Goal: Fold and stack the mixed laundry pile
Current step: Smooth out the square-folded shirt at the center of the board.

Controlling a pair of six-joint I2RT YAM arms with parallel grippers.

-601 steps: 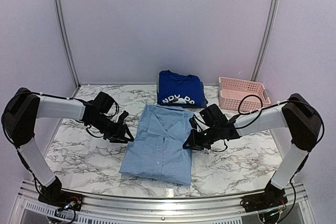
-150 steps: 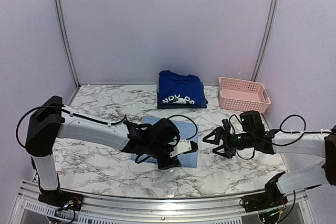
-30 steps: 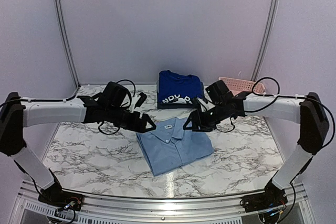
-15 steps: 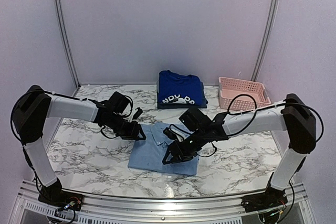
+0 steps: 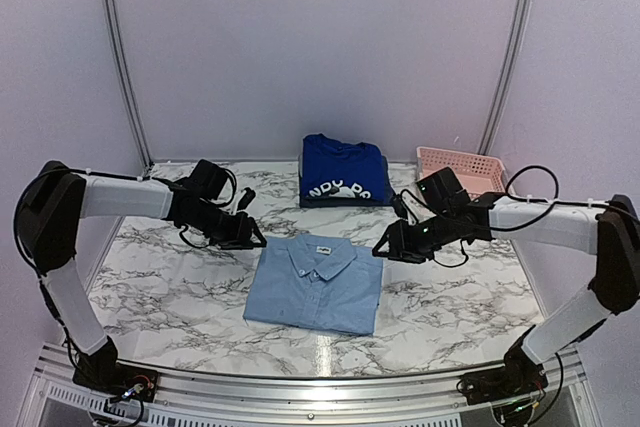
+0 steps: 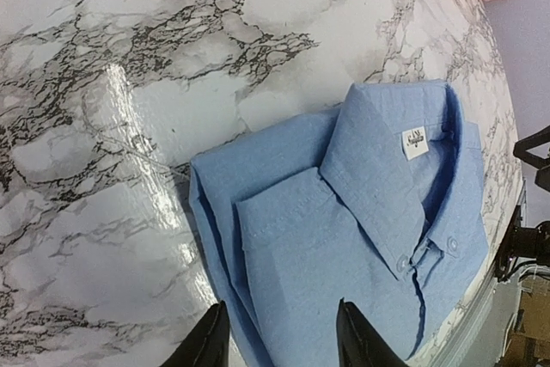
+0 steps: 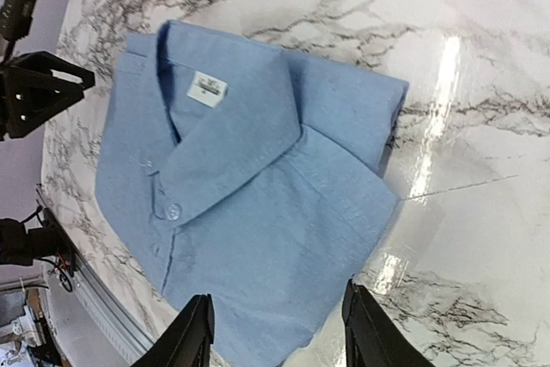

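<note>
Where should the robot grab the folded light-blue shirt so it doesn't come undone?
Probably both side edges at once: the left gripper coming in low from the left side, the right gripper from the right. The light-blue shirt lies flat, soft and folded, collar up, so one pinch would likely let the layers flop open.

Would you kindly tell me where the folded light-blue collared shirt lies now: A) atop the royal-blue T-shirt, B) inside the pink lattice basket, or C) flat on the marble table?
C: the folded light-blue collared shirt rests flat on the marble table, apart from the royal-blue T-shirt.
</note>
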